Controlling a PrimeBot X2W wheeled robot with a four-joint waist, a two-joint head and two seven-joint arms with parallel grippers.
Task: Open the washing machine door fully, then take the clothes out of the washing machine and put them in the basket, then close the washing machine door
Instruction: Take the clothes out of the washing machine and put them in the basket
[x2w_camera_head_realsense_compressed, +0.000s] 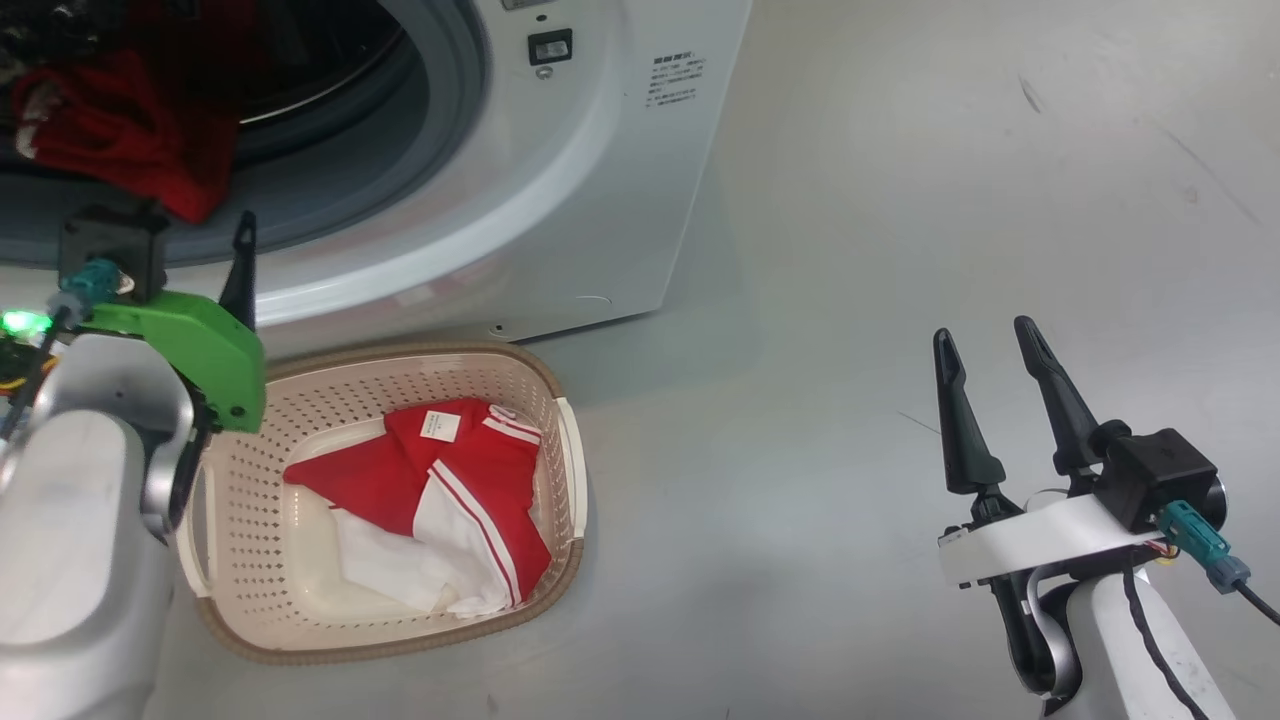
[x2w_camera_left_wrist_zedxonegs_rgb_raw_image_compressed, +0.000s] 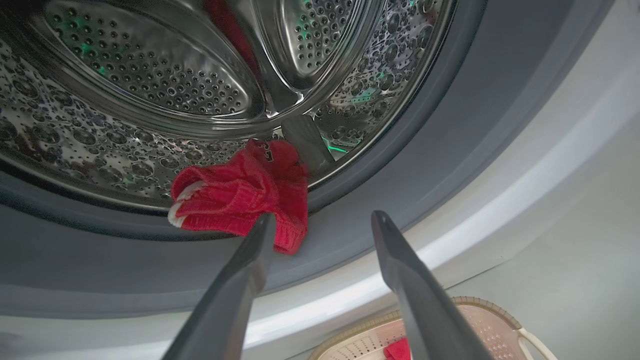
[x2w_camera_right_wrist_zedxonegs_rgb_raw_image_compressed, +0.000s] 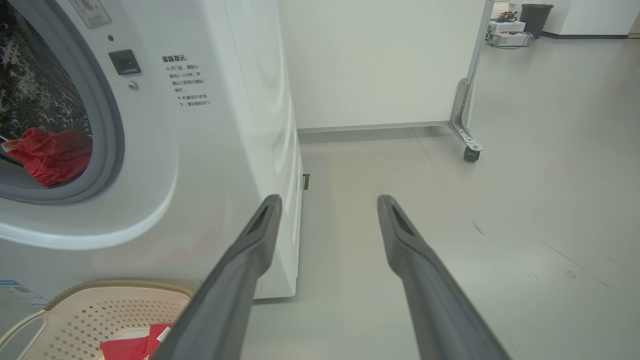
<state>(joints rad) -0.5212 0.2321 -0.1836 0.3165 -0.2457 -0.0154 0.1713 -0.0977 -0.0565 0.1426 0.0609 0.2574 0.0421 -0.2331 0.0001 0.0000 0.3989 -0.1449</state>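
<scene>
1. Far left – the left gripper (x2w_camera_left_wrist_zedxonegs_rgb_raw_image_compressed: 322, 217) is raised at the mouth of the washing machine (x2w_camera_head_realsense_compressed: 560, 200), its two dark fingers spread wide with nothing between them.
2. Just beyond those fingers, a crumpled red garment (x2w_camera_left_wrist_zedxonegs_rgb_raw_image_compressed: 240, 200) with a white edge lies at the front lip of the perforated steel drum (x2w_camera_left_wrist_zedxonegs_rgb_raw_image_compressed: 150, 75), drooping onto the grey rubber ring (x2w_camera_left_wrist_zedxonegs_rgb_raw_image_compressed: 450, 125). In the left wrist view one finger's tip overlaps the cloth's lower edge; whether it touches cannot be told from this angle.
3. On the floor (x2w_camera_head_realsense_compressed: 900, 200) directly below the machine's opening sits the cream basket (x2w_camera_head_realsense_compressed: 250, 480), close against the white front panel. A red-and-white garment (x2w_camera_head_realsense_compressed: 450, 490) with white stripes and a small white tag lies loosely folded inside it.
4. To the right, well apart from machine and basket, the right gripper (x2w_camera_head_realsense_compressed: 985, 330) is held over bare grey floor – fingers parted and empty, pointing past the machine's right-hand corner.
5. Farther right in the right wrist view, a white partition (x2w_camera_right_wrist_zedxonegs_rgb_raw_image_compressed: 380, 60) on a caster stands behind the machine.
</scene>
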